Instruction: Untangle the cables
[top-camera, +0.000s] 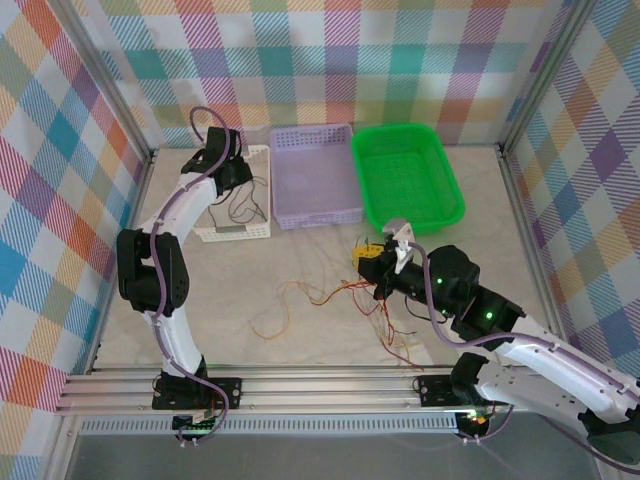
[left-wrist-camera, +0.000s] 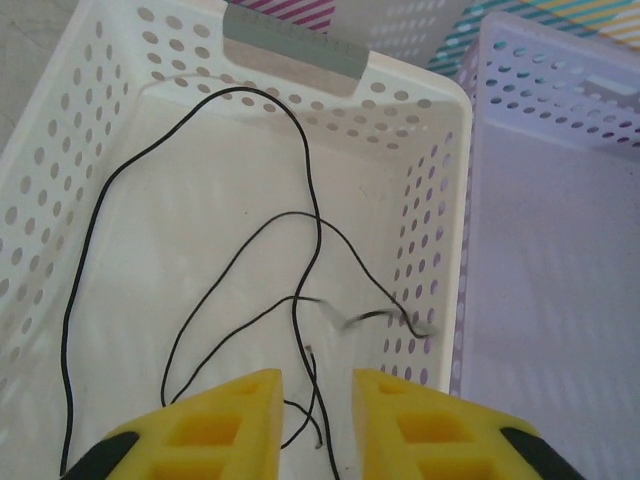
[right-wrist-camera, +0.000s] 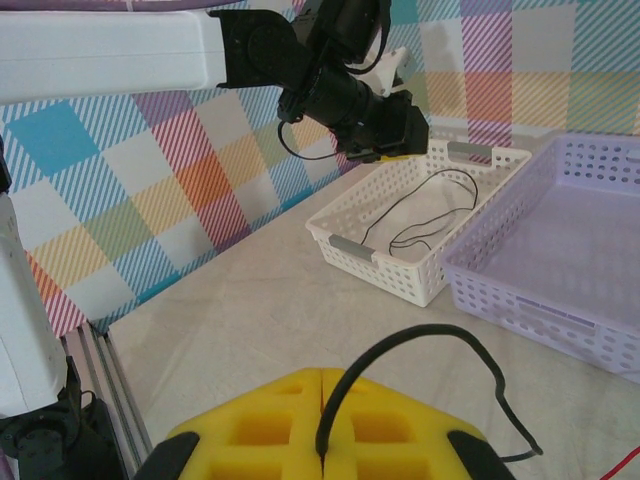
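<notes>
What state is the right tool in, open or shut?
Shut: the right tool has its yellow fingers pressed together with no gap, pinching a thin black cable that loops out between them.

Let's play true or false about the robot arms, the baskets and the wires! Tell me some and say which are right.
1. A black cable lies in the white basket. True.
2. The right gripper is open and holds nothing. False: its fingers are shut on a second black cable.
3. The purple basket stands between the white basket and the green basket. True.
4. The left gripper hangs over the green basket. False: it is over the white basket, with its fingers apart.
5. Red and orange cables lie tangled on the table. True.
</notes>
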